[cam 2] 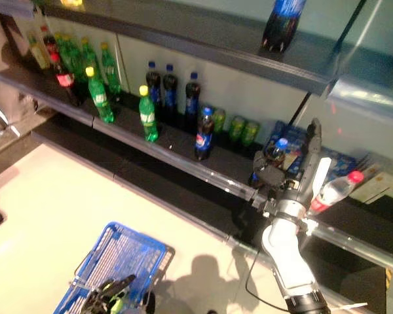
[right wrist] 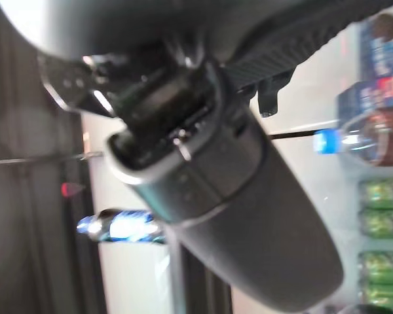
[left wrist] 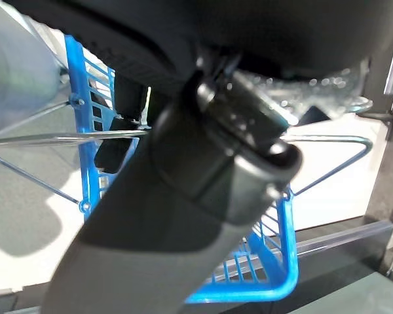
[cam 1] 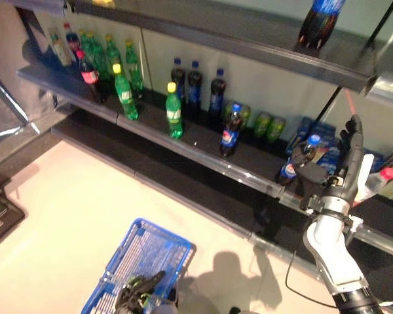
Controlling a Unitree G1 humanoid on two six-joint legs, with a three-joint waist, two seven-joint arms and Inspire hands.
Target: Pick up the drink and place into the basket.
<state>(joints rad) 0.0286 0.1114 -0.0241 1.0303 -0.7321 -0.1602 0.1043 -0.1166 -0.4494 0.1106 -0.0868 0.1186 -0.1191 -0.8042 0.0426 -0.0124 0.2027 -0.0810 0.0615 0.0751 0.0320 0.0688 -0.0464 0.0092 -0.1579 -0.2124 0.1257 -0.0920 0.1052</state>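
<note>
A dark cola bottle (cam 1: 290,170) with a blue cap stands at the front edge of the lower shelf (cam 1: 203,147). My right hand (cam 1: 312,174) is right beside it on its right, palm facing the bottle. Its fingers (cam 1: 354,134) stand straight up, so the hand is open; the black thumb sticks out to the left, in front of the bottle. The right wrist view shows the same bottle (right wrist: 370,140) past the thumb. Low in the left eye view, my left hand (cam 1: 141,290) is shut on the wire handle (left wrist: 46,138) of the blue basket (cam 1: 158,238), which hangs over the floor.
More drinks stand on the shelf: another cola bottle (cam 1: 230,131), green bottles (cam 1: 173,111), dark bottles at the back and green cans (cam 1: 268,126). A clear bottle with a red cap (cam 1: 378,180) lies right of my right hand. An upper shelf (cam 1: 249,36) overhangs.
</note>
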